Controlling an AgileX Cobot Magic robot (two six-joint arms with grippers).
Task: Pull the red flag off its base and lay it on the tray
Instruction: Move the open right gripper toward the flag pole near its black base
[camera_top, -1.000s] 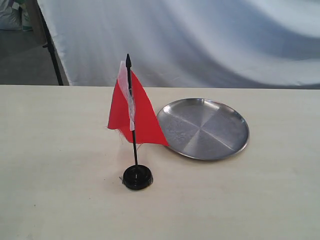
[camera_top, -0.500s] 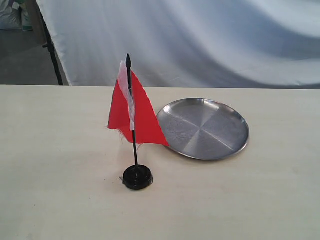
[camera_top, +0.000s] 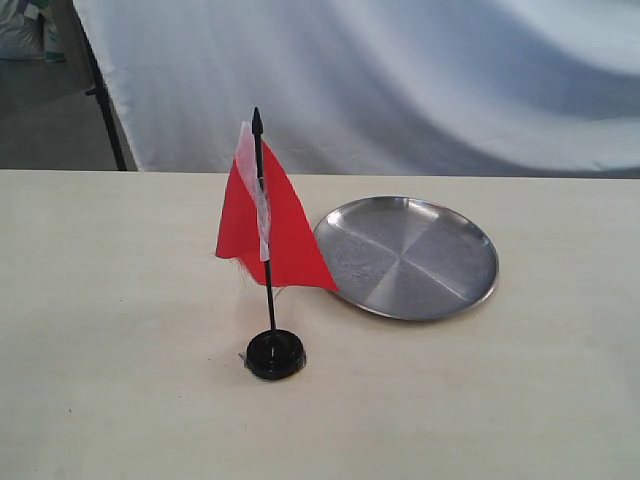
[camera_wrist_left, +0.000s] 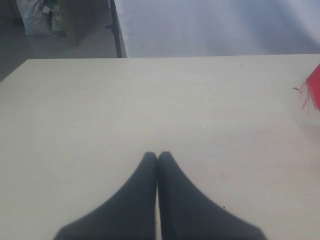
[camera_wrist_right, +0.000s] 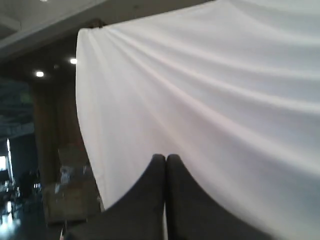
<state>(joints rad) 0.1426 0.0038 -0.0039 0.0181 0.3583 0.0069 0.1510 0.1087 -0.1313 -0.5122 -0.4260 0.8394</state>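
Right now the red flag (camera_top: 283, 225), a small piece of red cloth with a whitish strip (camera_top: 263, 215) along its thin black stick (camera_top: 268, 285), is standing upright, pointed tip at the top. The foot of the stick is planted in the base (camera_top: 275, 354), a small round black plastic disc sitting flat on the pale wooden table (camera_top: 120, 300). So the flag is on its base, not on the plate.

Just to the right and a little farther back is the tray (camera_top: 420, 260), a round shallow silver metal plate with a raised rim and a brushed shine, lying flat with nothing in it. In the exterior view the lower corner of the red cloth crosses the tray's left rim; whether the two touch, I cannot tell. Base and tray sit near each other but apart.

Over to the arms. The left gripper (camera_wrist_left: 157, 156) has its dark fingers pressed together with nothing between them, bare tabletop (camera_wrist_left: 125, 110) ahead, and a sliver of the red flag (camera_wrist_left: 315, 87) at the picture's edge, well away from the fingertips. The right gripper (camera_wrist_right: 165, 159) is likewise pressed together and empty, pointing at the white draped backdrop cloth (camera_wrist_right: 210, 90), which also hangs behind the table in the exterior view.
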